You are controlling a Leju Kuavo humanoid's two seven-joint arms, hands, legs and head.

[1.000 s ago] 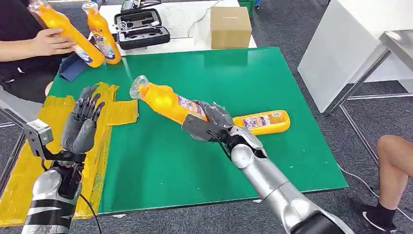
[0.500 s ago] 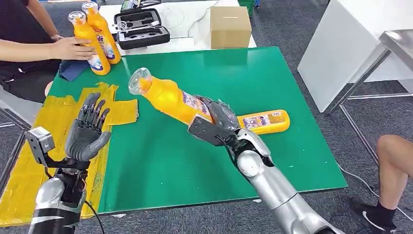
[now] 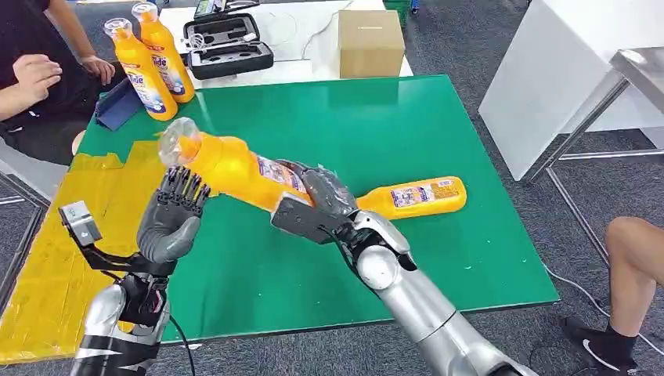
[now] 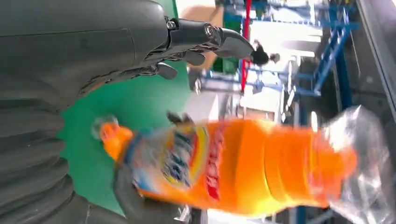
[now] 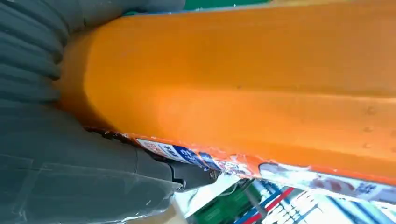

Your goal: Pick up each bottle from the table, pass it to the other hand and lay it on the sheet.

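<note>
Since a second ago my right hand (image 3: pixel 313 205) has carried the gripped bottle (image 3: pixel 235 166) leftward until its cap end sits just above my spread left hand (image 3: pixel 174 219). From my left wrist, the bottle (image 4: pixel 224 163) is just beyond my open fingers (image 4: pixel 205 39); from my right wrist, it (image 5: pixel 243 79) presses against my palm.

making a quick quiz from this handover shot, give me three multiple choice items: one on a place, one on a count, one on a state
1. Where does the lying bottle rest?
A. on the green mat
B. on the yellow sheet
C. on the cardboard box

2. How many bottles stand upright at the mat's far left corner?
A. one
B. two
C. four

3. What is the right hand doing?
A. hanging free
B. pressing on the mat
C. holding a bottle up

Answers:
1 A, it lies on the green mat, beyond the right hand.
2 B, two upright bottles stand together.
3 C, it grips the held bottle tilted toward the left hand.
</note>
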